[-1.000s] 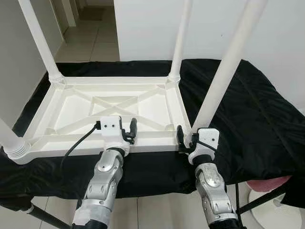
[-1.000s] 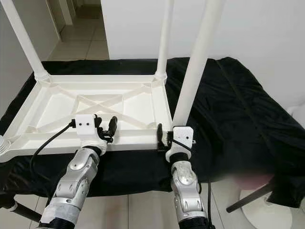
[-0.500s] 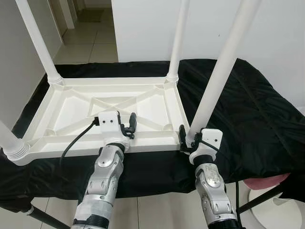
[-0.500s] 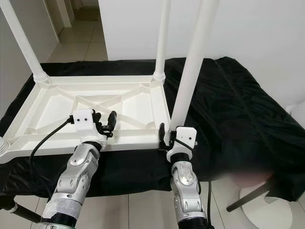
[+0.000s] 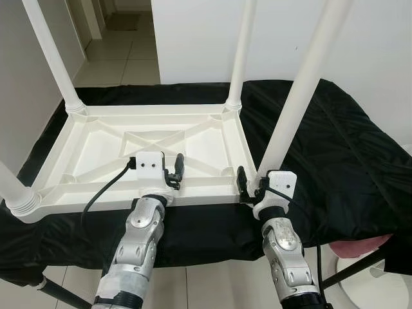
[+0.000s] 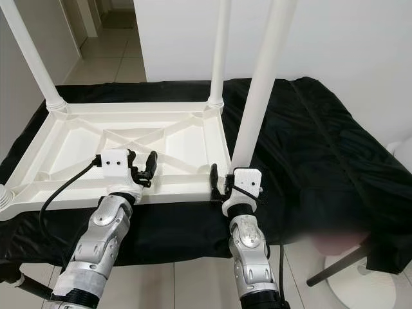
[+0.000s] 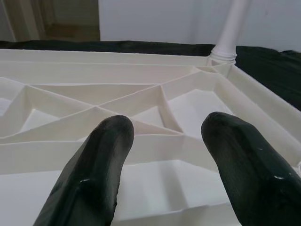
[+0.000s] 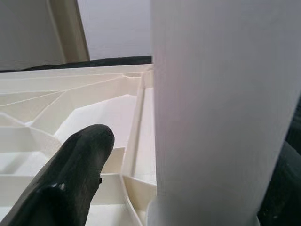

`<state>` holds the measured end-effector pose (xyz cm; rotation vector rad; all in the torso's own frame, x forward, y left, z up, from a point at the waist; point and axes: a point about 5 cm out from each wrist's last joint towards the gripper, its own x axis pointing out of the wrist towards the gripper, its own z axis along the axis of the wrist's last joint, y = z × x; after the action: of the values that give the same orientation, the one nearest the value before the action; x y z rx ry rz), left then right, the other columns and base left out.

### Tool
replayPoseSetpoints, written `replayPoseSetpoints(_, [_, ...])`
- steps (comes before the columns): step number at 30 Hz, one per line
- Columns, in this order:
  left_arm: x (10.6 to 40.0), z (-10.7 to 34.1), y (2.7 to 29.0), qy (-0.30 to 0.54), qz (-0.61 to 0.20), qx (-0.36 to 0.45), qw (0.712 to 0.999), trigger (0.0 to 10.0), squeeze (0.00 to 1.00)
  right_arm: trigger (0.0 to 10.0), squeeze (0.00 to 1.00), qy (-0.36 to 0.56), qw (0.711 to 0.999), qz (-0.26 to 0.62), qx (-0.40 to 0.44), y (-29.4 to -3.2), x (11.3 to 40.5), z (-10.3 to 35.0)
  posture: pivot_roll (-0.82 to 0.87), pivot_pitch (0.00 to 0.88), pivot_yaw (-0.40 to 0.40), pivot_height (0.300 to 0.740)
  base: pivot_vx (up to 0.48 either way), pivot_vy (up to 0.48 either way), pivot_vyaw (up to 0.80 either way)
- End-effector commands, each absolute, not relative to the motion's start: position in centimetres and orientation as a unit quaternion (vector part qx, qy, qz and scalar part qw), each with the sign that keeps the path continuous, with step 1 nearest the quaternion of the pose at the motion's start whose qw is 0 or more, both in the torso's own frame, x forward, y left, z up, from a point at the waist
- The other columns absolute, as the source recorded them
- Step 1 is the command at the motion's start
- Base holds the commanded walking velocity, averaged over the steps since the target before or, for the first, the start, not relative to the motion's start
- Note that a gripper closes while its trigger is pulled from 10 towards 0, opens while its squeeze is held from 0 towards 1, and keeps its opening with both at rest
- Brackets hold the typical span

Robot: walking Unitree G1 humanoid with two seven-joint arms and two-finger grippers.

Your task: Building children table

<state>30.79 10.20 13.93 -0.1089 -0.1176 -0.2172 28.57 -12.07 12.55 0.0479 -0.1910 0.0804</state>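
White plastic table lies upside down on black cloth. Right gripper straddles the near leg, contact unclear; left gripper gapes over ribbing.

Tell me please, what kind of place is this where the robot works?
Probably a room in a home. The floor is pale tile, running on through a doorway, and the walls are plain white. The upturned white table lies on a surface under a black cloth.
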Motion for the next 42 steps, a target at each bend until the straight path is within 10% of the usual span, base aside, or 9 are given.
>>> replayPoseSetpoints(1, [30.4, 13.6, 10.1, -0.058, -0.143, -0.036, 0.987, 10.0, 0.00, 10.0, 0.00, -0.095, 0.994, 0.052, 0.020, -12.3, 28.3, 12.4, -0.03, 0.003, 0.040, 0.740, 0.000, 0.000, 0.00])
replayPoseSetpoints(42, [22.7, 13.8, 7.5, -0.016, -0.563, 0.072, 0.823, 10.0, 0.00, 10.0, 0.00, -0.055, 0.947, 0.294, -0.114, -17.1, 30.0, 12.5, -0.03, 0.000, 0.047, 0.740, 0.000, 0.000, 0.00])
